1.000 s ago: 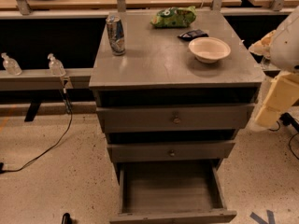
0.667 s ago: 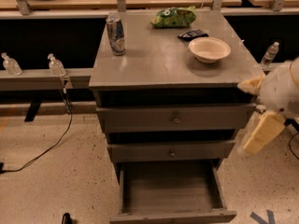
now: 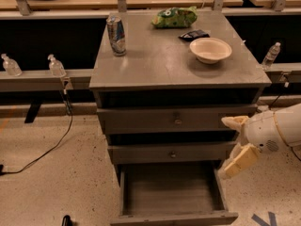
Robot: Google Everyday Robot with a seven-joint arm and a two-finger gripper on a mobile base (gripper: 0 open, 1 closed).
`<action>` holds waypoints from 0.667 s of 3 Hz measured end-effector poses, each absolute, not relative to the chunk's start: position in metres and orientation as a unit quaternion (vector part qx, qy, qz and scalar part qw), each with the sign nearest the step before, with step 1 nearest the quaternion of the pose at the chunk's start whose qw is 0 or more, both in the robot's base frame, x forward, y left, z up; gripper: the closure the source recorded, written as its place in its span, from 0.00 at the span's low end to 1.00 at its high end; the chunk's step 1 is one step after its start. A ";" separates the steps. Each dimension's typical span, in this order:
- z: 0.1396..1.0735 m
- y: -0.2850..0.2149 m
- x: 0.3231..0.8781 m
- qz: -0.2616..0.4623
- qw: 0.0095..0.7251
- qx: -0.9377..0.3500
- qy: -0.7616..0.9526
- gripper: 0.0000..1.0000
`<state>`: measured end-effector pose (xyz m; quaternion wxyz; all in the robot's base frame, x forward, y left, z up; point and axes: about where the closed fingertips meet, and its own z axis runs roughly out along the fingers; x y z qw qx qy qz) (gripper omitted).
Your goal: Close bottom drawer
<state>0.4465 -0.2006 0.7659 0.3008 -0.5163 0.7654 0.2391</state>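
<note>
The bottom drawer of the grey cabinet stands pulled far out toward me, its box empty and its low front panel at the lower edge of the view. Above it sit the middle drawer and the top drawer, both nearly pushed in. My gripper hangs at the cabinet's right side, level with the middle drawer and just above the open drawer's right wall. Its two cream fingers are spread apart with nothing between them.
On the cabinet top stand a drink can, a green chip bag, a dark packet and a white bowl. Small bottles line a rail behind. A black cable crosses the speckled floor at left.
The arm has come down from beside the cabinet top to beside the middle drawer. The bottom drawer stays pulled out as before.
</note>
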 end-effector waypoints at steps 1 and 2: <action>0.766 -0.200 0.447 0.239 0.301 -0.516 0.765 0.00; 0.729 -0.192 0.453 0.249 0.308 -0.505 0.767 0.00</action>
